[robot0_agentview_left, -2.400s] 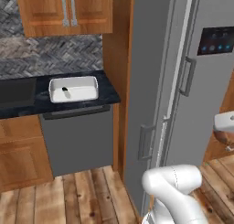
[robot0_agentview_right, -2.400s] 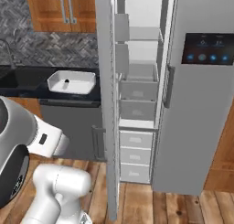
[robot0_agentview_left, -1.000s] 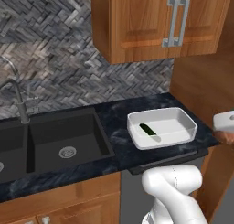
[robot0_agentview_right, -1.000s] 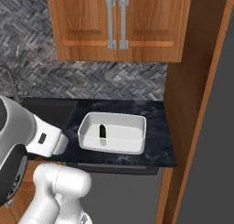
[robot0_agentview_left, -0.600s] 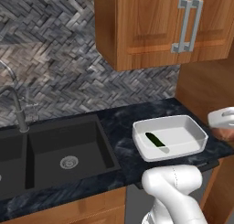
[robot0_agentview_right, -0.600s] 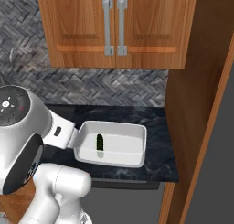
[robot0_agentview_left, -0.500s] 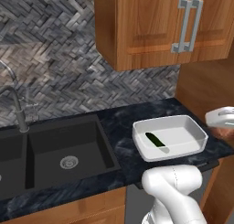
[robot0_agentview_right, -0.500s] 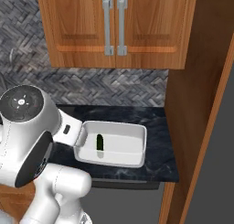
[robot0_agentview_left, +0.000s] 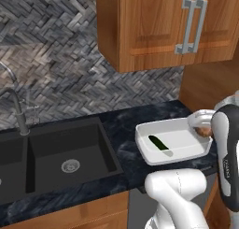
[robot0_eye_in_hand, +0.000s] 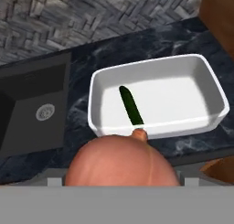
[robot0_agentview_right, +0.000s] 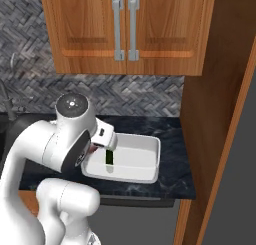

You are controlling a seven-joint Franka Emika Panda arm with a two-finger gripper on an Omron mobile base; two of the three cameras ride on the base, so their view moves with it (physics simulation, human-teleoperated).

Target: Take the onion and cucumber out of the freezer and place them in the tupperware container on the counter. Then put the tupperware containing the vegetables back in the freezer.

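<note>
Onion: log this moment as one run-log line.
onion: held in gripper, above counter | cucumber: lying in tupperware container | next: likely drop onion in

The white arm is bent forward and down from its base. The gripper [robot0_agentview_left: 201, 128] is held low, its jaws spread wide around the onion [robot0_eye_in_hand: 121, 160].

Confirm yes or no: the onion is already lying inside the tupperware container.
No: the onion is close before the hand camera, short of the tupperware container, where the cucumber lies.
</note>
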